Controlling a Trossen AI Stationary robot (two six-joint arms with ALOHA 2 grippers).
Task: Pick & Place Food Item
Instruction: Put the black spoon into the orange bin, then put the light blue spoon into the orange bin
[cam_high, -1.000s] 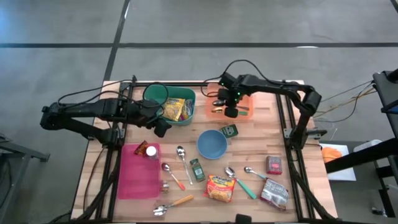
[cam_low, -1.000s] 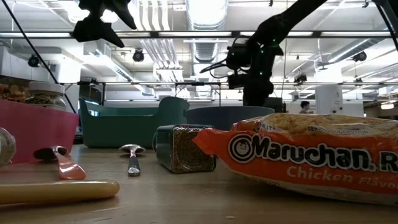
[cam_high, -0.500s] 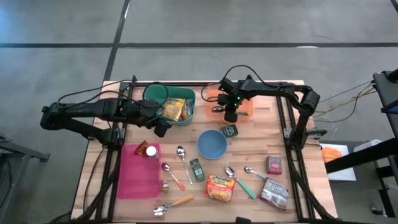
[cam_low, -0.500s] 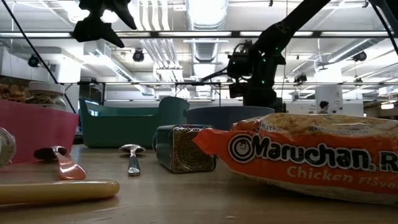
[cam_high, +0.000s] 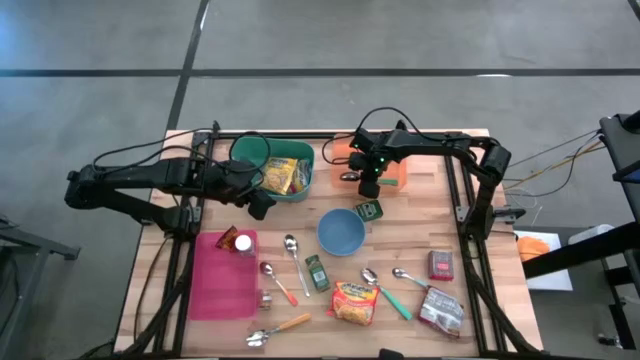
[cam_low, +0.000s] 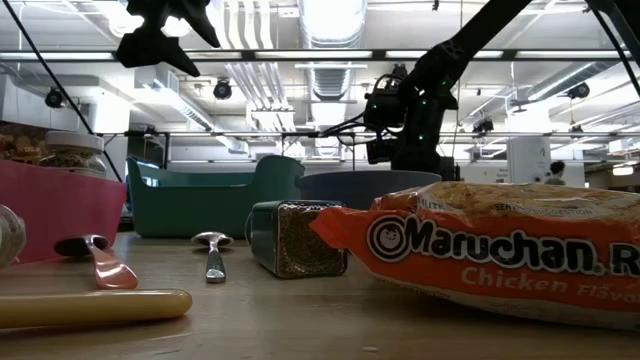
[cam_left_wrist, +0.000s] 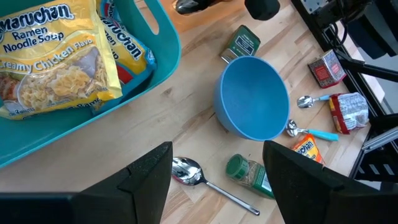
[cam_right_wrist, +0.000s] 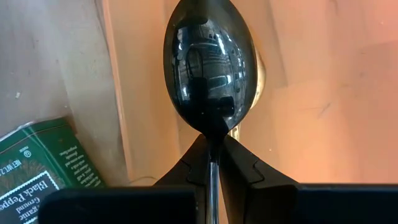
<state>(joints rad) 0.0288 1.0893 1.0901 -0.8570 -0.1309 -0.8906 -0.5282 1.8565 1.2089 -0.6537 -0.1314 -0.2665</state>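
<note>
While right hand (cam_right_wrist: 211, 163) pinches spoon (cam_right_wrist: 210, 74), bowl points left over orange tray (cam_right_wrist: 311, 93).

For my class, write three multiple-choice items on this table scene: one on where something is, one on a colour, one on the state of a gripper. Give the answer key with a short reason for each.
1. Where are the yellow noodle packets?
A. In the teal bin
B. In the blue bowl
C. On the pink tray

2. What colour is the tray under the right gripper?
A. Pink
B. Orange
C. Teal

3. What is the right gripper doing?
A. Hanging open and empty
B. Shut on a spoon
C. Shut on a jar

Key: 1 A, the left wrist view shows the packets inside the bin; 2 B, the orange tray shows below it; 3 B, the right wrist view shows its fingers pinching the spoon's handle.
</note>
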